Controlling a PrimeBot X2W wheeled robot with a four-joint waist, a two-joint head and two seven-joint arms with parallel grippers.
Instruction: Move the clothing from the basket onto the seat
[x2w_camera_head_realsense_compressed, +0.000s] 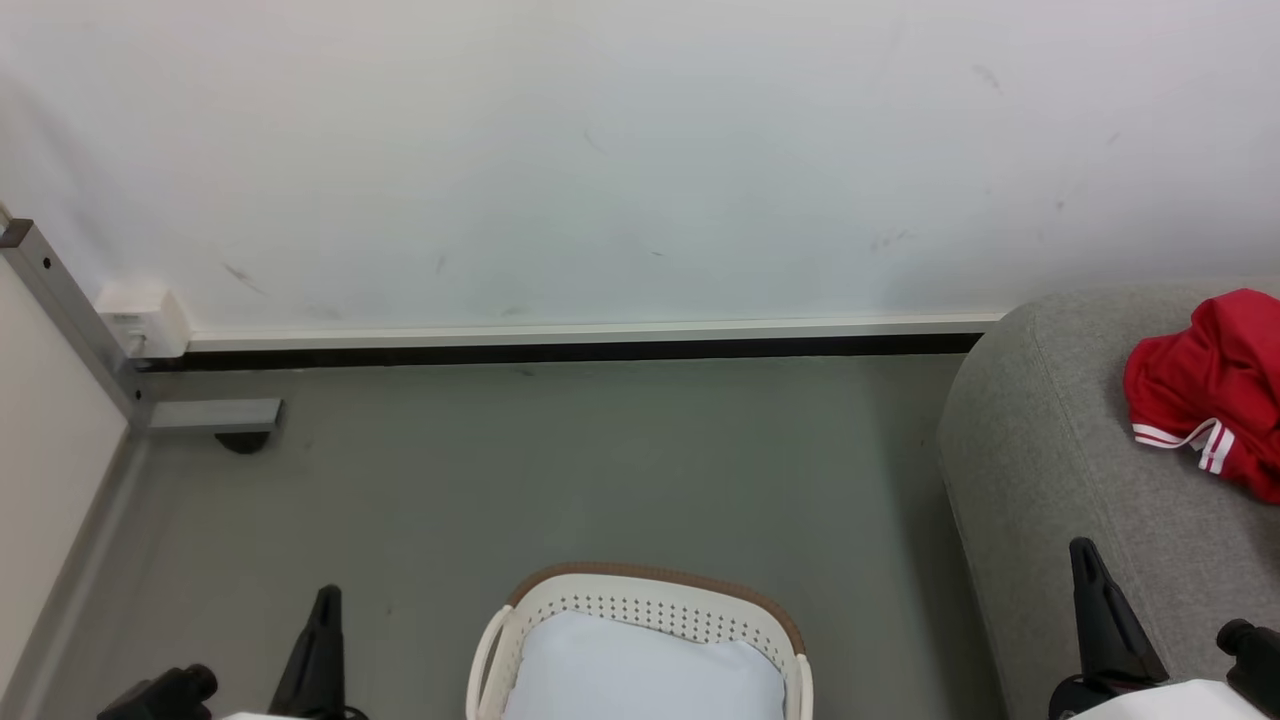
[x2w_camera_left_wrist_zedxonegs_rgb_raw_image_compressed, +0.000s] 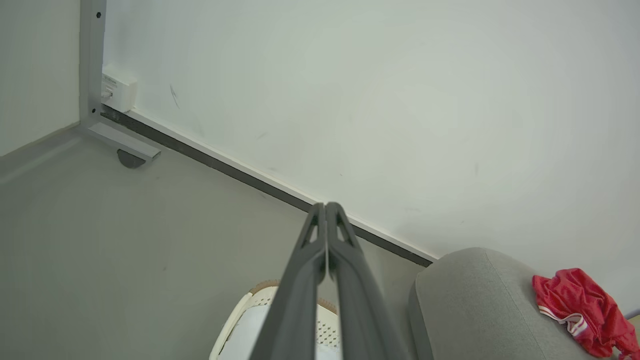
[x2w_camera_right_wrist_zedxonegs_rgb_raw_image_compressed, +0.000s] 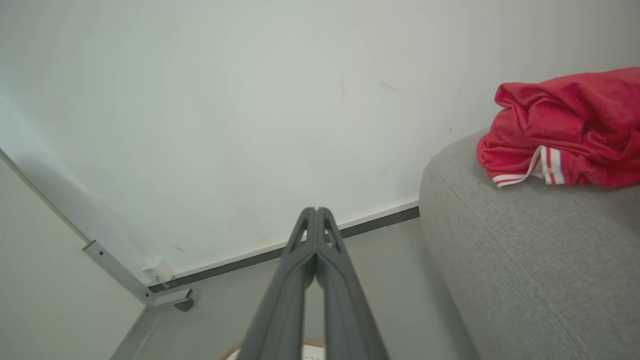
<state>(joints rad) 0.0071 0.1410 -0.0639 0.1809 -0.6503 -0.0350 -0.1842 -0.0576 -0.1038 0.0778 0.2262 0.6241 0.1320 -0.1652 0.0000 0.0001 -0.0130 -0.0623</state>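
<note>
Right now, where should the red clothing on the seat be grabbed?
Probably the raised crumpled fold on top of the red clothing, from above: it lies bunched on the seat, folds standing up, striped hem lying flat.

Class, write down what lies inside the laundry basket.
Inside the basket lies a pale white pad. Anything beneath the pad is covered, and the basket's near part is out of frame.

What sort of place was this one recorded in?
Likely a staged test room rather than a lived-in home: bare scuffed wall, plain grey floor, a metal frame in the corner, with a seat and basket.
</note>
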